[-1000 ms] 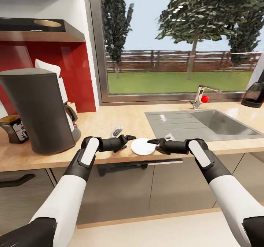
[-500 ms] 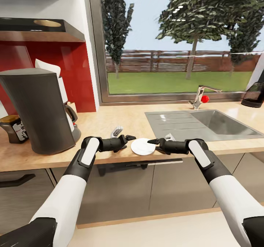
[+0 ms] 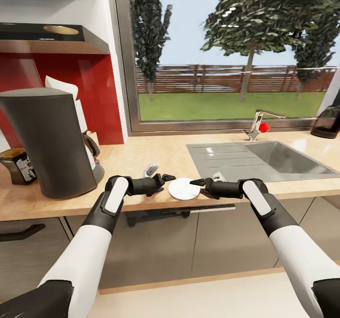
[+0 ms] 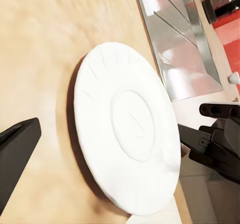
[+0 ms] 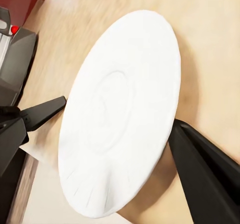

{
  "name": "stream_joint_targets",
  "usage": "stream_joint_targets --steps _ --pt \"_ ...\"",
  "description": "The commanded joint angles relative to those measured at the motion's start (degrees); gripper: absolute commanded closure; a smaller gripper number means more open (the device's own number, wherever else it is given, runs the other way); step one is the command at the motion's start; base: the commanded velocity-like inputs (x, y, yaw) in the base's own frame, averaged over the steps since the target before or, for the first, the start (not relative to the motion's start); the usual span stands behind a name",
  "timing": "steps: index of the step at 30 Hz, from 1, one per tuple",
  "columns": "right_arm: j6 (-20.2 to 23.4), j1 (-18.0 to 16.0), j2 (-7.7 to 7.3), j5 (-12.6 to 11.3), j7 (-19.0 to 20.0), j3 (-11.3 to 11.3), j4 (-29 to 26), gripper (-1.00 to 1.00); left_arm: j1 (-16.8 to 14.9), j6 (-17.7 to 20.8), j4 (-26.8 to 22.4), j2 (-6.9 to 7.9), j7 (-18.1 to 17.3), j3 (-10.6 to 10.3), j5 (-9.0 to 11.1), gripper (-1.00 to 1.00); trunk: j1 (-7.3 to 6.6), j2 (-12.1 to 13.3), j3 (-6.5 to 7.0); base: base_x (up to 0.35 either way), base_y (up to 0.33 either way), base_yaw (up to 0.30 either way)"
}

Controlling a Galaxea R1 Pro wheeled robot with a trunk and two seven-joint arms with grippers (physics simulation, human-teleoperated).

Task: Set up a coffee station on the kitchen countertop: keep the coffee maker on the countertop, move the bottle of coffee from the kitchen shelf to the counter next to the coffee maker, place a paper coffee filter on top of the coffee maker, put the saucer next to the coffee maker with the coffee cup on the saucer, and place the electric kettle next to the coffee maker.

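Observation:
The white saucer [image 3: 183,188] lies flat at the front edge of the kitchen countertop [image 3: 141,155], its rim slightly past the edge [image 4: 127,129] [image 5: 117,114]. My left gripper [image 3: 165,180] is open just left of it. My right gripper [image 3: 193,183] is open just right of it, one finger [image 5: 210,179] beside the rim. The coffee maker [image 3: 52,143] stands at the left, with the paper coffee filter [image 3: 61,87] behind its top. The bottle of coffee [image 3: 19,166] sits left of it. The electric kettle [image 3: 327,122] is far right. The small whitish piece behind my left gripper is part of the gripper.
A steel sink [image 3: 264,159] with a tap [image 3: 257,122] is set into the counter on the right. The kitchen shelf [image 3: 52,39] hangs above the coffee maker against the red panel. Dark cabinet fronts run below the counter edge.
My right gripper has stayed in place beside the saucer. Everything else stands as before.

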Motion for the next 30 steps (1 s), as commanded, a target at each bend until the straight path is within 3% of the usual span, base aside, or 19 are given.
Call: stream_joint_targets --steps 1,10,18,30 --pt "0.04 -0.03 -0.04 0.96 0.54 0.14 0.02 -1.0 -0.02 0.46 0.05 -0.07 -0.3 0.16 -1.21 -1.0 0.0 -0.03 -0.08 0.0 0.0 0.0" --pt "0.02 -0.03 -0.02 0.96 0.54 0.14 -0.02 -1.0 -0.02 0.5 0.05 -0.07 -0.35 -0.09 -1.18 -1.0 0.0 -0.03 -0.08 0.0 0.0 0.0" --pt "0.0 -0.03 0.29 0.96 0.54 0.14 -0.01 -1.0 -0.02 0.5 -0.02 -0.07 -0.51 -2.16 -1.03 -1.0 0.0 -0.03 -0.08 0.0 0.0 0.0" --pt "0.0 -0.03 0.68 0.96 0.54 0.14 -0.01 -1.0 -0.02 0.48 -0.56 -0.07 -0.53 -2.43 -1.01 -1.0 0.0 -0.03 -0.08 0.0 0.0 0.0"
